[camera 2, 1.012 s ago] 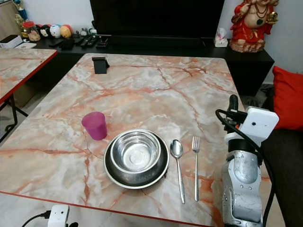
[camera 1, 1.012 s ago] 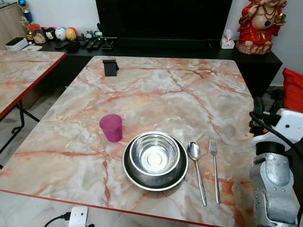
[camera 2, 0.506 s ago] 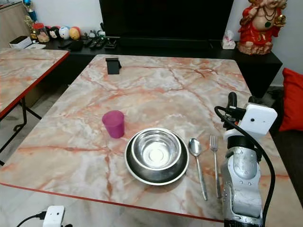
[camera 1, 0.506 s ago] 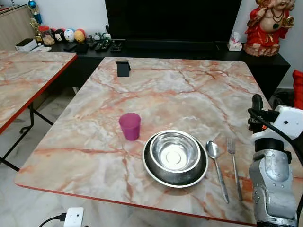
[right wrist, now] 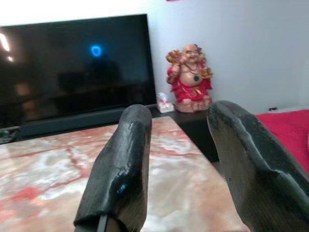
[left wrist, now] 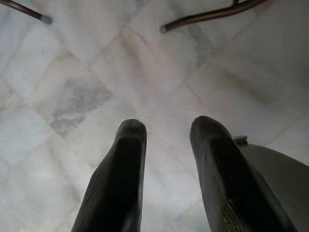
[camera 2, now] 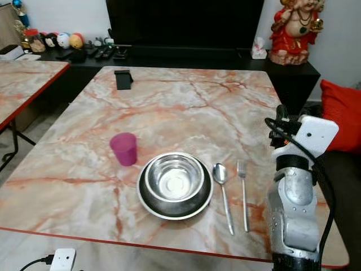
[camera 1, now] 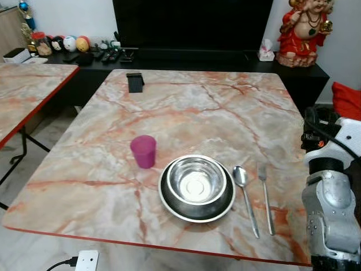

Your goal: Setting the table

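Head view shows bowl (camera 1: 197,182) on plate (camera 1: 175,207), spoon (camera 1: 245,187), fork (camera 1: 265,193) and cup (camera 1: 144,151) laid, so setting looks finished; both grippers, right (right wrist: 178,159) and left (left wrist: 169,159), are spread, empty.

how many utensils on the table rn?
2. A spoon lies just right of the steel bowl, and a fork lies right of the spoon, side by side. Nothing seems hidden.
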